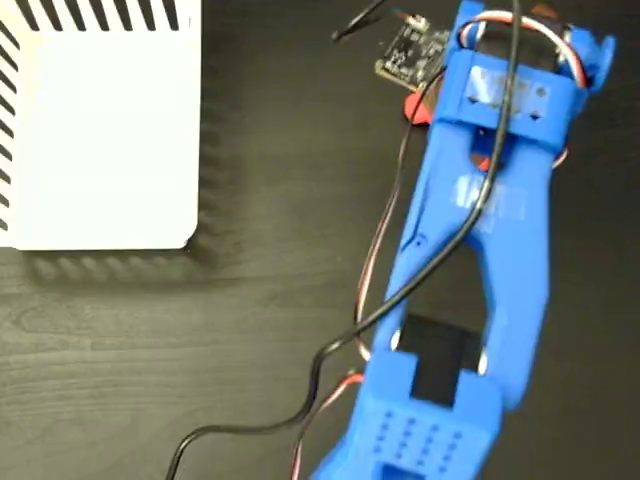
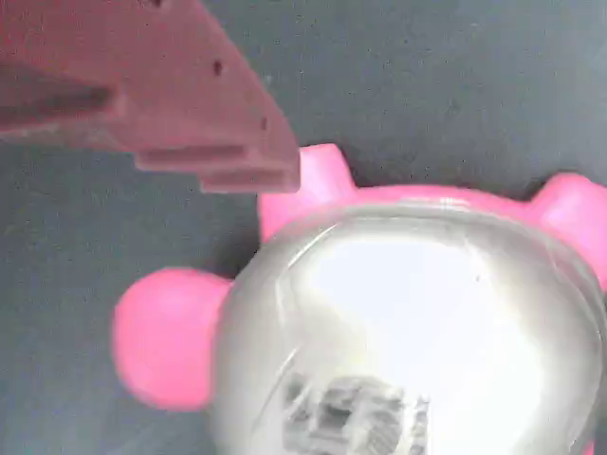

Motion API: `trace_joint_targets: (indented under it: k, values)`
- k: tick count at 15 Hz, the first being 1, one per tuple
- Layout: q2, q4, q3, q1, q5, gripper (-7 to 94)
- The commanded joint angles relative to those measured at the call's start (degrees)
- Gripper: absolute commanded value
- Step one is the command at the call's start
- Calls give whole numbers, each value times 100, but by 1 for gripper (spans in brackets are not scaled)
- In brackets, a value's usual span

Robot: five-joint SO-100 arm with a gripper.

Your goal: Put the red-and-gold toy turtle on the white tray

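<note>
The red-and-gold toy turtle fills the lower right of the wrist view. Its shiny domed shell shows a dark reflection of the wrist camera's board, and its body and feet look pink-red. It lies on the dark table. My gripper hangs right over it, open, with one reddish finger at upper left, its tip beside a turtle foot; the other finger is out of frame. In the fixed view the blue arm hides most of the turtle, leaving only red slivers. The white tray, with black stripes along its edges, lies at top left.
A small circuit board sits on the wrist at the top. Black and red cables trail from it down across the dark wood table. Bare tabletop separates the arm from the tray.
</note>
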Motion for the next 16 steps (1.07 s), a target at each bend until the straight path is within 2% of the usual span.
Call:
trace_joint_targets:
  k: [1, 7, 13, 15, 16]
  values:
    - [44, 105, -519, 9, 26, 68]
    - [-712, 149, -1002, -185, 158, 68]
    - [-1327, 466, -1872, -26, 141, 68]
    - [-1354, 457, -1872, -18, 141, 65]
    - [-1354, 457, -1854, -35, 158, 59]
